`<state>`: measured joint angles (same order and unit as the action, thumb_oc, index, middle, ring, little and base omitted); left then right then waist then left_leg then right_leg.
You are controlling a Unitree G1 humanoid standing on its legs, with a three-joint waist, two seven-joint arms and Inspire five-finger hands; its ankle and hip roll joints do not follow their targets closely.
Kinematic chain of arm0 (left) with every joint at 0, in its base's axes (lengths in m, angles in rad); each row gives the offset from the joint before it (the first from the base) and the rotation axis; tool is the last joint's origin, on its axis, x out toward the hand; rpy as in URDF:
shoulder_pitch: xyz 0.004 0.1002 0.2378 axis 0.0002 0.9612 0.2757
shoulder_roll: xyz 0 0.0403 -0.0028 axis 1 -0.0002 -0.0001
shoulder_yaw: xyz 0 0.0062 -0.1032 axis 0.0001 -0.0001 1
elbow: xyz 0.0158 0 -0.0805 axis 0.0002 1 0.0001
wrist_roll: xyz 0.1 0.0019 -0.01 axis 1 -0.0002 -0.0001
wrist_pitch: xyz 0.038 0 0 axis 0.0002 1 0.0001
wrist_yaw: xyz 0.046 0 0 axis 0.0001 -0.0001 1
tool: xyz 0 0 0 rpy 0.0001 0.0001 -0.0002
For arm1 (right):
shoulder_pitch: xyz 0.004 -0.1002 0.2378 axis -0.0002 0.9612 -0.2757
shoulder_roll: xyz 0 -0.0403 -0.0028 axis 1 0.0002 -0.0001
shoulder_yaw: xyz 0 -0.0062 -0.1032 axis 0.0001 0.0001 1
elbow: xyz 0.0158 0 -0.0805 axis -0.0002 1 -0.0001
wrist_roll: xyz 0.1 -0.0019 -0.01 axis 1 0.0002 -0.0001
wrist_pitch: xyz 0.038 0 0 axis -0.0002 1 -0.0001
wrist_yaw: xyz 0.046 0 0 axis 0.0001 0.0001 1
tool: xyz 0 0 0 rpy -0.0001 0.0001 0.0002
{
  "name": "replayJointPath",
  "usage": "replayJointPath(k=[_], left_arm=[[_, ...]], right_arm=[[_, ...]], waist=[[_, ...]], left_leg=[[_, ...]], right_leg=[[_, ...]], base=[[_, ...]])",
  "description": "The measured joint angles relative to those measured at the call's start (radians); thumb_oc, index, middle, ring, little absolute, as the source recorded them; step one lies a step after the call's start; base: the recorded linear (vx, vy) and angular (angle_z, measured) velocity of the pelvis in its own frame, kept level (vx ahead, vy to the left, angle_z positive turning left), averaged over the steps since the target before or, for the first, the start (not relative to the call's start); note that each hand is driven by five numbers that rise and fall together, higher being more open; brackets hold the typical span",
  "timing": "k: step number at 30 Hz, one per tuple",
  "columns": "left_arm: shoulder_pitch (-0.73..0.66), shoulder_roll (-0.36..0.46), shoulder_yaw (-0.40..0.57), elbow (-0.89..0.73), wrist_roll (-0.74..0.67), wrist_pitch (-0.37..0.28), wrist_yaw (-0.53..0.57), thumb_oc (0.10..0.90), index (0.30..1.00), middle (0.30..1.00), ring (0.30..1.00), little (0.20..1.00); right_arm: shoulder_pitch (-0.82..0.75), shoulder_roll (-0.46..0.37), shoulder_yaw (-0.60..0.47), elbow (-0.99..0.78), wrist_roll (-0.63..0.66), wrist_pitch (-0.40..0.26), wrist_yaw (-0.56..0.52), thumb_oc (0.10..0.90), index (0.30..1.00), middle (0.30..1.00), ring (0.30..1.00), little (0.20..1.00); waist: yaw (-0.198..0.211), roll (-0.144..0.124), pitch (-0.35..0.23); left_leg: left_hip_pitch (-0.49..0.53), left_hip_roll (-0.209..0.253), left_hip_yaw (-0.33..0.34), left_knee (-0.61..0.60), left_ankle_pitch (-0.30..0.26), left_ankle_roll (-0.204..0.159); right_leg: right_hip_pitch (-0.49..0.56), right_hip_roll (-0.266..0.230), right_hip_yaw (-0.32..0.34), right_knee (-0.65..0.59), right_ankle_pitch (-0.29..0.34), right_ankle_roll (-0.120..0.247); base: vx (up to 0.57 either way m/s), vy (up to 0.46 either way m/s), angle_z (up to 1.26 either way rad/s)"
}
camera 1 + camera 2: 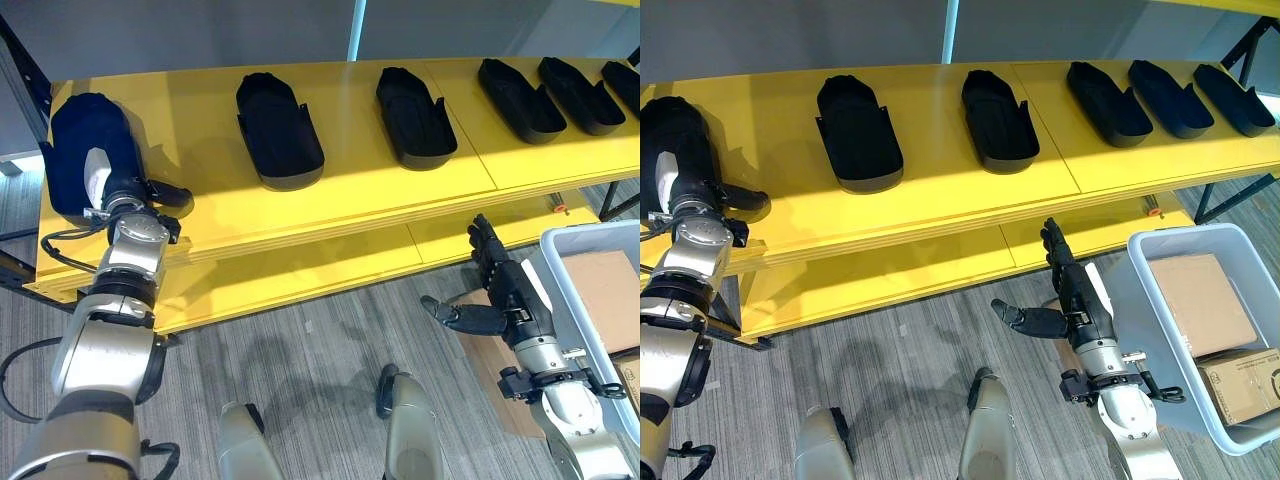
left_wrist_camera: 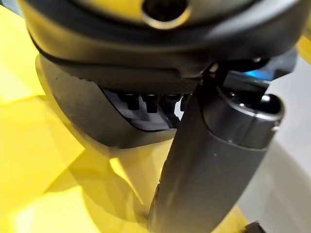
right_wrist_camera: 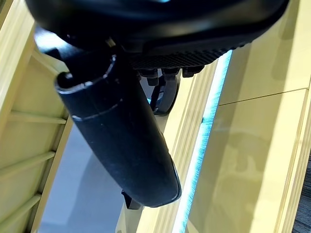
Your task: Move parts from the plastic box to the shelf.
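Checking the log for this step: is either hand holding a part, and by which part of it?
The left hand lies on the near end of a black part on the shelf; a closed hold cannot be told. The right hand is open, empty.

Six black parts lay on my yellow shelf (image 1: pixel 400 190), all long, shallow, trough-shaped shells, open side up. The part at the far left (image 1: pixel 80 140) sat by the shelf's left end, and my left hand (image 1: pixel 125 195) lay at its near end, thumb out to the side on the shelf; I could not tell how my fingers sat against it. The second part (image 1: pixel 278 130) and third part (image 1: pixel 414 115) lay well apart in the middle, each pointing away from me. Three more parts (image 1: pixel 520 98) crowded close side by side at the right end. The pale plastic box (image 1: pixel 1160 300) stood on the floor at my right, holding cardboard cartons (image 1: pixel 1200 300).
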<state>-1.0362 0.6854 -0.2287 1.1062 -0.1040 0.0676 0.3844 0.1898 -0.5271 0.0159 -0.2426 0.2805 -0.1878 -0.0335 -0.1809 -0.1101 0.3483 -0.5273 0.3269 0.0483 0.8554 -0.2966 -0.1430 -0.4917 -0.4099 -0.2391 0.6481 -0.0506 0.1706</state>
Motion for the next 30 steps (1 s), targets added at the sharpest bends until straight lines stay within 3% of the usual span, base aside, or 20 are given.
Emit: replayJointPath(k=[6,15,18,25,30], left_arm=[[0.075,0.056,0.022,-0.309,-0.006,-0.012,0.008,0.9,1.0,1.0,1.0,1.0],[0.154,0.199,0.161,-0.607,-0.006,-0.048,0.089,0.9,1.0,1.0,1.0,1.0],[0.185,0.209,0.2,-0.668,0.005,-0.052,0.091,0.9,1.0,1.0,1.0,1.0],[0.357,0.209,0.292,-0.844,0.03,-0.078,0.078,0.9,1.0,1.0,1.0,1.0],[0.626,0.19,0.313,-1.005,-0.164,-0.14,-0.042,0.9,1.0,1.0,1.0,1.0]], right_arm=[[0.0,0.002,-0.013,0.002,-0.001,-0.001,-0.001,0.9,1.0,1.0,1.0,1.0],[-0.004,0.007,-0.044,0.006,-0.003,-0.001,-0.001,0.9,1.0,1.0,1.0,1.0],[-0.001,0.012,-0.045,0.007,-0.005,-0.001,0.0,0.9,1.0,1.0,1.0,1.0],[0.0,0.027,-0.07,0.007,-0.006,0.002,0.011,0.9,1.0,1.0,1.0,1.0],[-0.004,0.067,-0.09,0.009,-0.006,0.014,0.011,0.9,1.0,1.0,1.0,1.0]], waist=[[0.021,0.001,0.002],[0.055,0.01,0.007],[0.067,0.015,0.01],[0.082,0.026,0.01],[0.1,0.045,0.01]], left_leg=[[-0.01,-0.007,-0.003,0.002,0.004,-0.007],[0.009,-0.015,-0.006,-0.011,0.009,-0.014],[0.014,-0.015,-0.007,-0.011,0.009,-0.014],[0.026,-0.016,-0.01,-0.022,0.005,-0.005],[0.078,-0.023,0.0,-0.072,0.023,-0.014]], right_leg=[[-0.022,-0.013,0.006,0.038,-0.015,-0.008],[-0.018,-0.023,0.006,0.063,-0.036,-0.01],[-0.012,-0.024,0.006,0.065,-0.038,-0.011],[0.005,-0.026,0.0,0.064,-0.05,-0.003],[0.036,-0.029,-0.001,0.052,-0.053,-0.008]], base=[[0.0,-0.002,0.03],[0.0,-0.003,0.03],[0.0,0.0,0.0],[0.0,-0.004,0.02],[0.04,-0.055,0.02]])
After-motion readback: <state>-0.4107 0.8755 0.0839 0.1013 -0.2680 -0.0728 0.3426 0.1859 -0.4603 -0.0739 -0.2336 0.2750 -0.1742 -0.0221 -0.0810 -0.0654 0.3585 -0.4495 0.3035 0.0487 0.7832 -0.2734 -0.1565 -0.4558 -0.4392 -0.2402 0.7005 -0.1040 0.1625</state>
